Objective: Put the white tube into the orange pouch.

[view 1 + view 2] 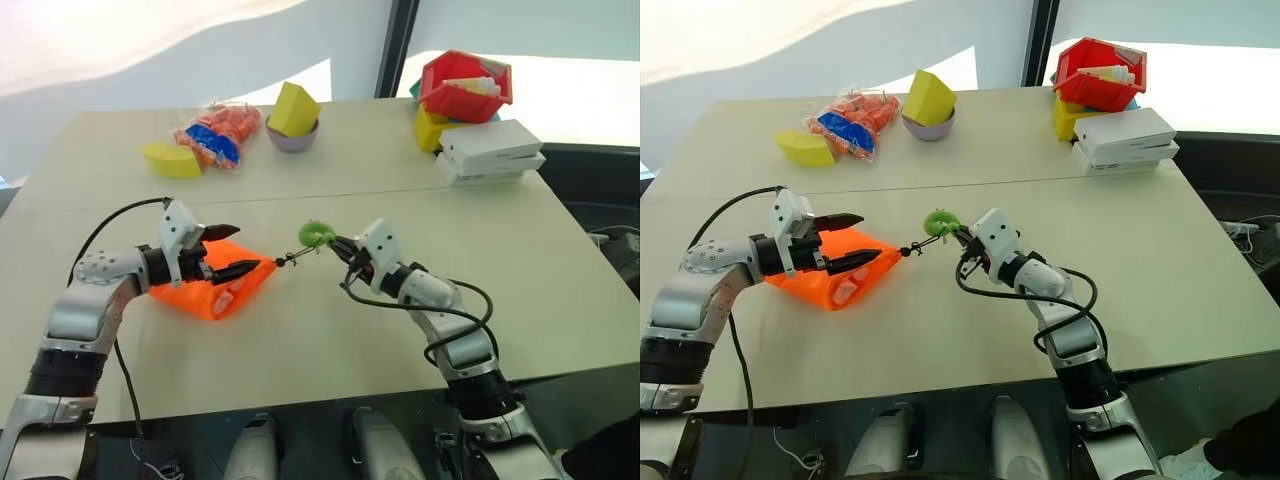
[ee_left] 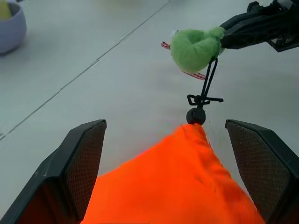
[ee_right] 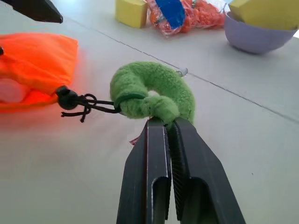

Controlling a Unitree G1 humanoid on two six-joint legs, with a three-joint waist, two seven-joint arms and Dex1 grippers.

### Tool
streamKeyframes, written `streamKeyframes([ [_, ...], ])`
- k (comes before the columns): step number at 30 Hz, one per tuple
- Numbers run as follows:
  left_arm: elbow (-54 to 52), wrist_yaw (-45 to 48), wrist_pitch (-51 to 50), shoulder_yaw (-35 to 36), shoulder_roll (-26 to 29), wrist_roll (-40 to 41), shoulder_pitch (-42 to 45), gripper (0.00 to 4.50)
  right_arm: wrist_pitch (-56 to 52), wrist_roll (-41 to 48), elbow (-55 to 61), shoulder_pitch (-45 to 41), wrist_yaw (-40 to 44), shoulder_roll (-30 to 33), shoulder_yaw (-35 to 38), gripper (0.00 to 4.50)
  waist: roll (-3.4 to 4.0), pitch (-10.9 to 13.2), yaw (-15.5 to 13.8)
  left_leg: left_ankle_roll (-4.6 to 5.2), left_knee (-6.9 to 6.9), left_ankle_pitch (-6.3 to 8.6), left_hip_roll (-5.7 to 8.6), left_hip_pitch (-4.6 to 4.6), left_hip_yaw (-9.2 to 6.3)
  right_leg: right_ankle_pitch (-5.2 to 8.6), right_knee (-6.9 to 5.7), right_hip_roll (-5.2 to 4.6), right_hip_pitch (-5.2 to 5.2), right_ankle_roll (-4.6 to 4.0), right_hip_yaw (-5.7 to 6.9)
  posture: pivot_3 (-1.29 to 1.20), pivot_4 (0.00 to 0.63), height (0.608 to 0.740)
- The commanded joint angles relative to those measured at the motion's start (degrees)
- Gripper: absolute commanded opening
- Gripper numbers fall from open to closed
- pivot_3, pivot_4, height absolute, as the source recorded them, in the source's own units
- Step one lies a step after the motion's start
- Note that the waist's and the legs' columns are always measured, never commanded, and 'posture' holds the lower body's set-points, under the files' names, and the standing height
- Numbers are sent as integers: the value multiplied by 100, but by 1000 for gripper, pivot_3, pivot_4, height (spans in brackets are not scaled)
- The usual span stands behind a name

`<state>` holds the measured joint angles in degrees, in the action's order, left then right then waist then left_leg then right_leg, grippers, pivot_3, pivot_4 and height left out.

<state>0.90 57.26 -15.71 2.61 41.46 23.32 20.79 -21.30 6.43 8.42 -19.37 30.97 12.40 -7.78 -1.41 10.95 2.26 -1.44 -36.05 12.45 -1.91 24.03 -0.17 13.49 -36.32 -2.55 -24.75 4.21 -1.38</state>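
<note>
The orange pouch [image 1: 205, 290] lies flat on the table's left half, and its cord runs taut to a green ring [image 1: 315, 234]. My right gripper [image 1: 335, 242] is shut on that fuzzy ring [image 3: 145, 91], holding it a little above the table. My left gripper [image 1: 245, 248] is open, its two fingers either side of the pouch's gathered neck [image 2: 191, 135] without pinching it. A black bead [image 2: 196, 115] sits where the cord leaves the neck. The white tube is hidden; a pale patch [image 1: 225, 297] shows through the pouch's side.
At the back left are a clear bag of orange and blue items [image 1: 215, 135], a yellow block [image 1: 170, 160] and a lilac bowl [image 1: 292, 138] holding a yellow wedge. At the back right, a red bin [image 1: 465, 85] stands on a yellow block beside stacked white boxes [image 1: 492, 152].
</note>
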Motion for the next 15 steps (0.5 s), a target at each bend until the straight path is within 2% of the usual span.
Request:
streamKeyframes([
  [1, -575, -211, 386, 113, -99, -178, -285, 4348, -278, 364, 524, 71, 61, 19, 136, 0, 0, 0, 1, 0, -1, 0, 0, 0, 1, 0, 0, -1, 0, 0, -1, 0, 150, 740],
  [10, -1464, -1021, 656, 86, -492, -577, -851, 4348, -541, 672, 659, 137, 92, 0, 67, 0, 0, 0, -31, 0, -9, 0, 0, -7, -1, 0, -3, -1, 10, -2, 0, 0, 150, 740],
  [12, -1575, -1192, 965, -74, -532, -984, -876, 4348, -588, 762, 656, 107, 92, -29, 109, 0, 0, 0, -33, 0, -9, 0, 1, -7, -1, 0, -3, -1, 10, -2, 0, 0, 150, 740],
  [15, -1597, -1598, 1994, -506, -513, -2154, -939, 4348, -645, 923, 649, 82, 100, -38, 193, 0, 0, 0, -51, 0, -9, 0, 2, -9, -1, 0, -3, -1, 11, -2, 0, 0, 150, 740],
])
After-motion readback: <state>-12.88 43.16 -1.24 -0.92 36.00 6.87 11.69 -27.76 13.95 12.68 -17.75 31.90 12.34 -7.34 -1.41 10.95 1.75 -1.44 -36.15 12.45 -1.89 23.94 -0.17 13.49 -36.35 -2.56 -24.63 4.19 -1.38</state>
